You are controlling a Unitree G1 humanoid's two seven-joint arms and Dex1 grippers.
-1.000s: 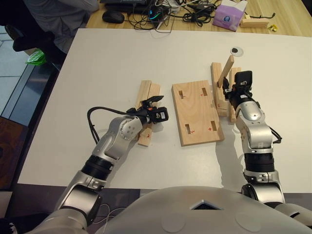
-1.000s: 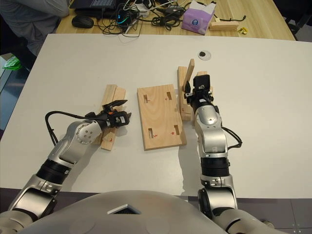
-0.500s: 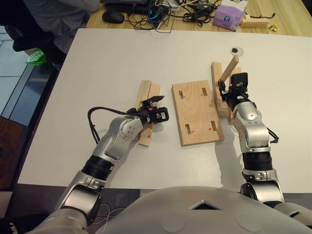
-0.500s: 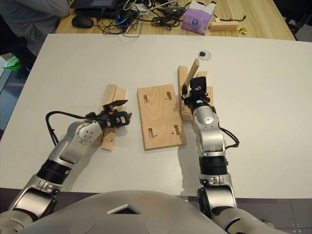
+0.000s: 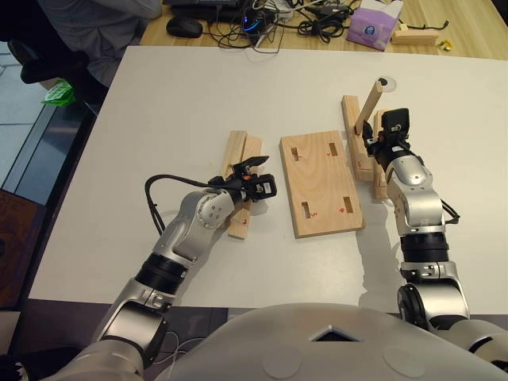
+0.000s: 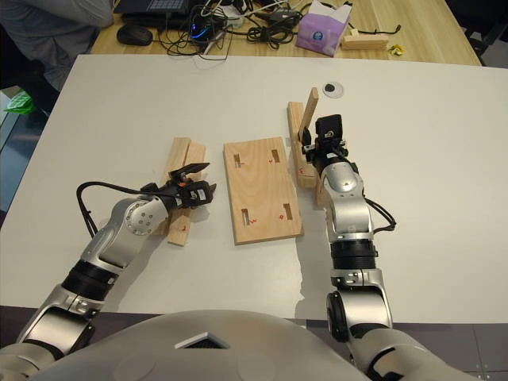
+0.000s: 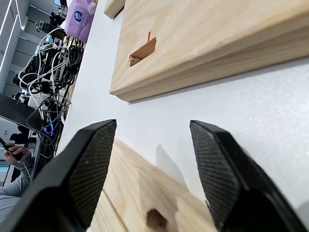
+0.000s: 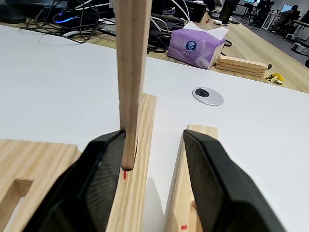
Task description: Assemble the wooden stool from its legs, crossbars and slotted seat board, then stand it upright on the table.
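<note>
The slotted seat board lies flat in the middle of the white bench, its four slots facing up. Nothing is fitted into it.

To its left we see a small pile of wooden stool pieces lying side by side and partly overlapping. The left gripper hovers low over the middle of this pile. Its fingers are spread apart and hold nothing. Between them we see the top of one pile piece, with the edge of the seat board just beyond.

On the right, two more wooden pieces lie flat. A long leg piece lies just beside the right edge of the seat board, and a second piece lies alongside it, with a narrow strip of bench between them. The right gripper sits just above these two, its pads clearly apart. A thin crossbar stick rises steeply from there. Its lower end is against the inner edge of one pad and over the long leg piece, and its top tilts towards the far side of the bench. The stick is not pinched. The other pad does not touch it.

Farther back on the bench there is a round grey cable cap. On the wooden desk behind are a purple tissue pack, a tangle of cables and a few stacked wooden slats.
</note>
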